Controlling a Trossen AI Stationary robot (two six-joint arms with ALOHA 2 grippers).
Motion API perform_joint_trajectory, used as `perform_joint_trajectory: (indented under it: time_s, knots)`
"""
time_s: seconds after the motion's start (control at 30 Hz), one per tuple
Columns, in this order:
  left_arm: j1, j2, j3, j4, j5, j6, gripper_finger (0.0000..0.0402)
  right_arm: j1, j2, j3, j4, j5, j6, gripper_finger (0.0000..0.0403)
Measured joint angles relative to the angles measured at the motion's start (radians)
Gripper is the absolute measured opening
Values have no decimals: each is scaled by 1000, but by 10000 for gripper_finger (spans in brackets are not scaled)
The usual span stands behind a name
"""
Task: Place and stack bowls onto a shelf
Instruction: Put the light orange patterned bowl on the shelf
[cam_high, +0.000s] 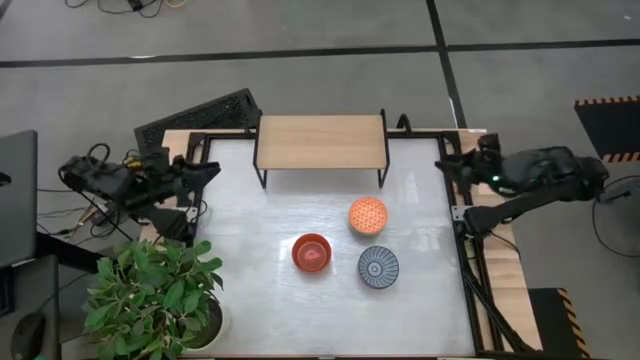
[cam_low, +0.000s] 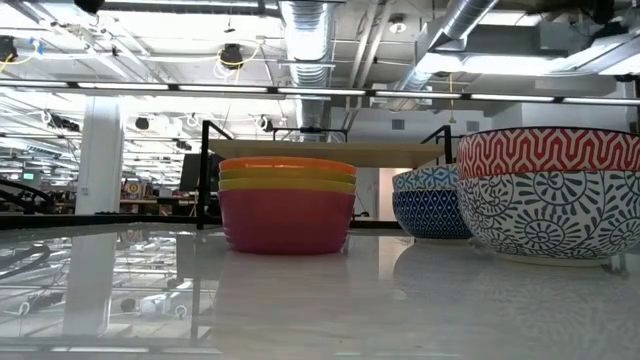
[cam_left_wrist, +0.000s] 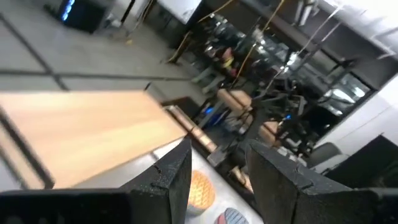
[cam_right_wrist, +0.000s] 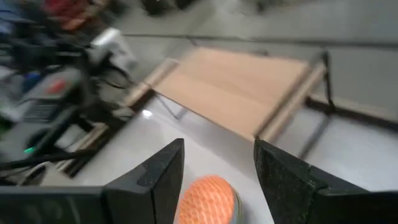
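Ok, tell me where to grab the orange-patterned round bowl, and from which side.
Take the orange-patterned round bowl by its rim, from straight above, one finger inside and one outside. It sits upright and open, its wall curving under. The right claw, open, looks the handier.

Red (cam_high: 311, 252), orange-patterned (cam_high: 367, 215), apparently blue-lined bowls (cam_high: 378, 267)

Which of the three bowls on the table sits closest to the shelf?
The orange patterned bowl. It lies just in front of the shelf, toward its right end; the red bowl and the blue-grey lined bowl sit farther out.
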Motion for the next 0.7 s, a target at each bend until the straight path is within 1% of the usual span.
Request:
perform_joint_trajectory:
  time_s: [0.07,0.13,0.23,0.3,0.37,0.47,0.6,0.7]
  knots:
    - [0,0,-3,-37,1,-44,135,-17,41,0,-80,-6,151,221]
    - [0,0,-8,-63,0,-79,135,-33,85,0,-175,-41,292,219]
    - [0,2,-9,-104,0,-108,135,-51,160,0,-331,-122,450,215]
    - [0,4,-10,-122,-8,-123,135,-59,209,-1,-397,-170,517,212]
    - [0,5,-10,-124,-13,-123,135,-62,249,-1,-412,-212,531,209]
    - [0,4,-10,-123,-14,-122,135,-62,312,-1,-385,-261,527,207]
    - [0,7,-10,-123,-14,-122,135,-61,402,-1,-345,-302,526,207]
    - [0,7,-10,-125,2,-124,135,-61,466,-1,-286,-337,487,207]
